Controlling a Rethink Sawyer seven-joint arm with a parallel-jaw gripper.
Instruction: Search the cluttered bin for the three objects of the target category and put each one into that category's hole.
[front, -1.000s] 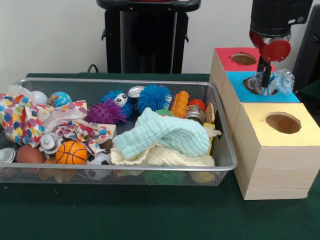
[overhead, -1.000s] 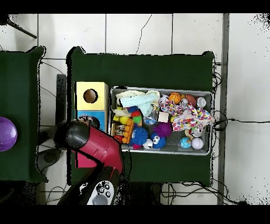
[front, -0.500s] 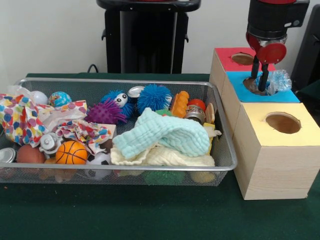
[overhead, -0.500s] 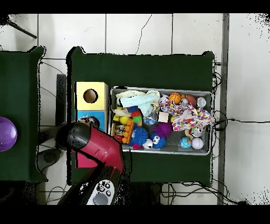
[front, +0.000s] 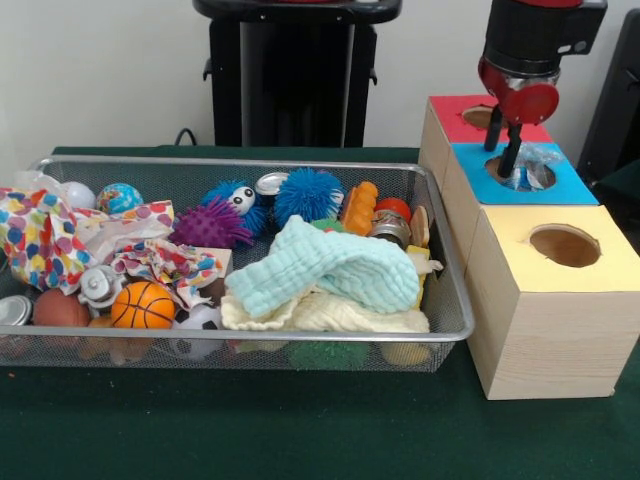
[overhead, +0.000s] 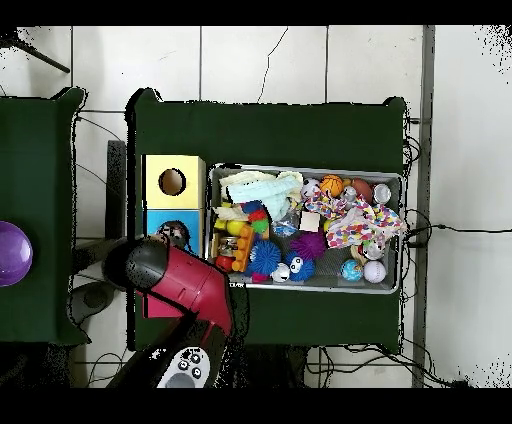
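Three wooden boxes with round holes stand in a row to the right of the bin in the front view: red-topped (front: 450, 118), blue-topped (front: 575, 190) and yellow-topped (front: 590, 275). A crumpled clear plastic piece (front: 533, 168) lies in the blue box's hole. My gripper (front: 503, 148) hangs just above that hole, open, with nothing between its fingers. The wire bin (front: 440, 255) holds balls, spiky toys, cans, cloths and wrappers. In the overhead view the arm (overhead: 175, 280) covers the red box and hides the gripper.
A mint cloth (front: 330, 265) over a cream one lies at the bin's right end; a dotted wrapper (front: 40, 235) and an orange basketball (front: 143, 305) lie at the left. In the overhead view a purple bowl (overhead: 12, 252) sits on a side table.
The gripper has moved slightly down at the blue box's hole and shifted slightly left. The clear plastic, beside the fingers before, now rests in the hole.
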